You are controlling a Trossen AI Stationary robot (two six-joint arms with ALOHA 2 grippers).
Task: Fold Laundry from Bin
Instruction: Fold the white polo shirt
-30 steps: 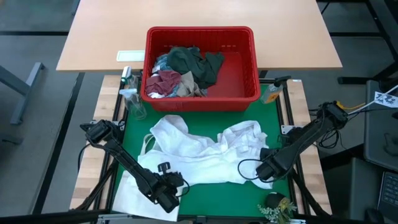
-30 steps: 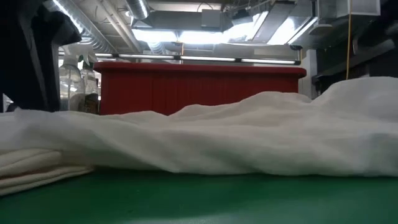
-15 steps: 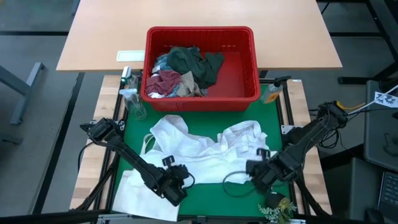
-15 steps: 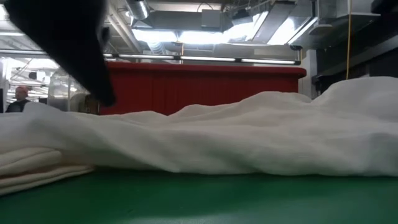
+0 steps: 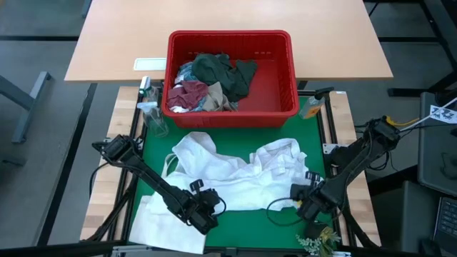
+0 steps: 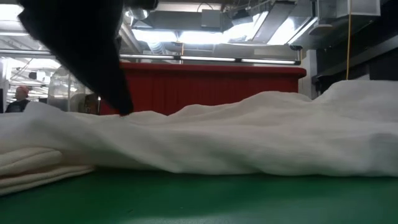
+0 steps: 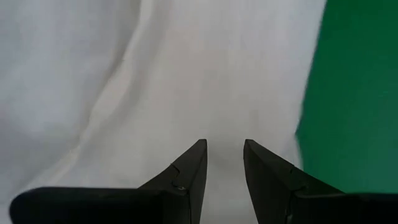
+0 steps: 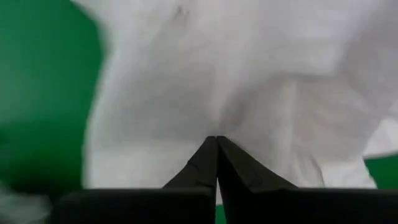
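Note:
A white garment (image 5: 239,175) lies crumpled across the green mat (image 5: 243,221); in the low view this garment (image 6: 249,137) is a long ridge in front of the bin (image 6: 205,87). The red bin (image 5: 275,78) stands at the far edge, holding dark green, maroon and pale laundry (image 5: 211,82). My left gripper (image 5: 206,213) is open over the garment's near left part (image 7: 186,81), close to its edge. My right gripper (image 5: 308,207) is shut and points down over the garment's near right part (image 8: 249,74). My left gripper slants down at the white cloth with its open fingers (image 7: 189,165) over it; whether they touch it, I cannot tell. My right gripper has its shut fingertips (image 8: 216,146) right over the white cloth, with no cloth visible between them; whether they touch it, I cannot tell.
A flat white cloth (image 5: 153,221) hangs over the near left corner of the table. Clear bottles (image 5: 151,114) stand left of the bin and a small yellowish thing (image 5: 312,107) right of it. A sprig of plant (image 5: 318,237) lies near the right gripper.
My left gripper has moved toward the table's right edge, over the garment, and has come further across the low view. My right gripper has gone toward the near edge and down, and has tipped until it points straight down.

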